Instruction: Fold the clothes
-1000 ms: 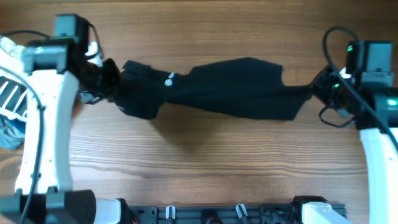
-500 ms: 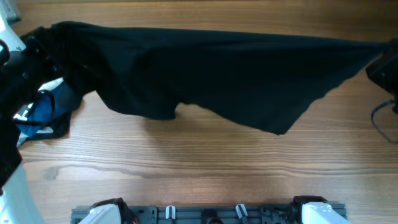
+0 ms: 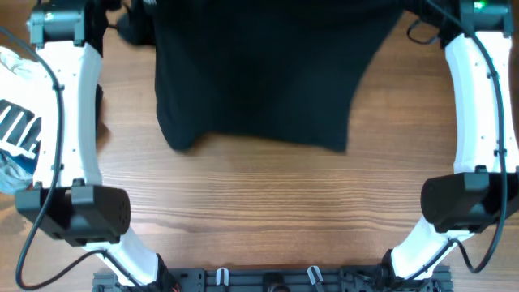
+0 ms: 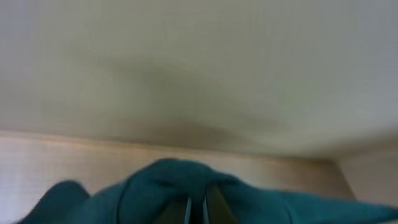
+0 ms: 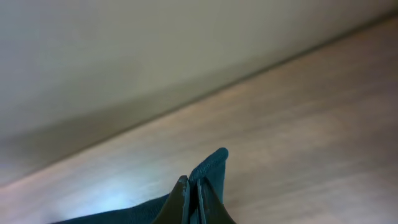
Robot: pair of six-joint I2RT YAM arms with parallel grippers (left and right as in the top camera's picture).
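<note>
While the T-shirt (image 3: 259, 73) hangs spread at the far edge, overhead: its hem seems to rest on the surface (image 3: 259, 219); it is best laid toward the open near side with corners level; the striped garment (image 3: 18, 130) lies left, well apart.
Left wrist: left gripper (image 4: 198, 210) pinched together on a bunched fabric corner.
Right wrist: right gripper (image 5: 190, 190) clamped on a fabric edge; open wood beyond.

We record the left arm (image 3: 77, 113) and right arm (image 3: 469, 105) as matching: long, rounded white links ending in bulky black joint housings (image 3: 77, 212). A thin black cable (image 3: 60, 122) runs loosely along each white link. We note a green indicator light (image 3: 478, 6) on the right arm's upper black module. The right hand (image 5: 191, 184) shows slim, dark, tapering fingers. The left hand (image 4: 198, 210) appears similar, though blurred.
</note>
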